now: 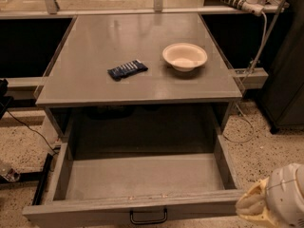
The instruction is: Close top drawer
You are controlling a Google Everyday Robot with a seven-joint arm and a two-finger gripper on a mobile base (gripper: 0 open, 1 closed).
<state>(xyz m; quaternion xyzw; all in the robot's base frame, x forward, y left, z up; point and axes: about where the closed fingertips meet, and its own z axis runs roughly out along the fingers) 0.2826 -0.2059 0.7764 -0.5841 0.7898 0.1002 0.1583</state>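
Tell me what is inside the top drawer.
The top drawer stands pulled open; only its bare grey floor and walls show, no objects. Its rear part lies in shadow under the tabletop, so anything there is hidden. The gripper hangs by the drawer's front right corner.

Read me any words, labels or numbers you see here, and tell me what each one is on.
Dark blue packet on the tabletop: pale markings, not readable.
Bowl, top drawer, gripper at lower right: no text visible.
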